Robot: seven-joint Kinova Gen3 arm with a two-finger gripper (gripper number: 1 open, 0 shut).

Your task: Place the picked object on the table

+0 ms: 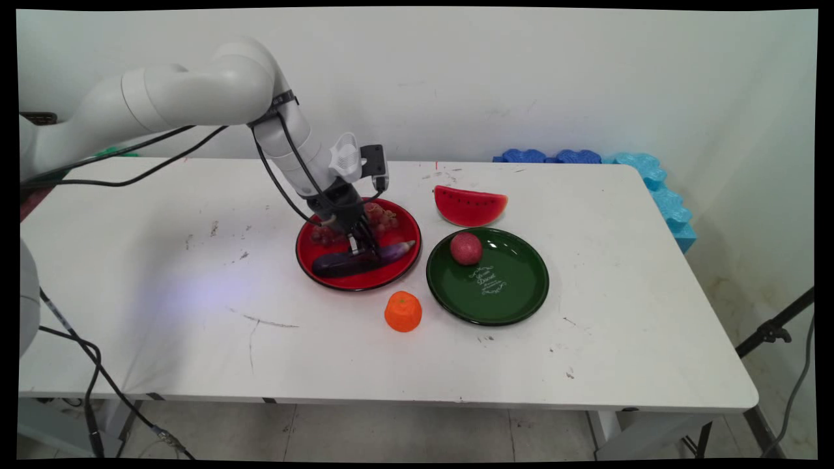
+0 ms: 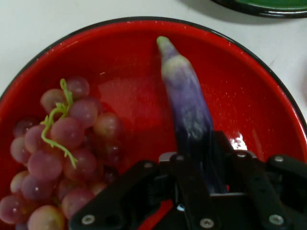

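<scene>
Two black fingers around glossy eggplant — round red plate.

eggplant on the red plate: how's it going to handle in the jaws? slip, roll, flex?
The eggplant looks glossy and tapers toward its tip, so it may slip lengthwise. Its rounded body could roll on the red plate if nudged. It holds a straight shape in the gripper, so probably stiff, likely a light replica.
</scene>
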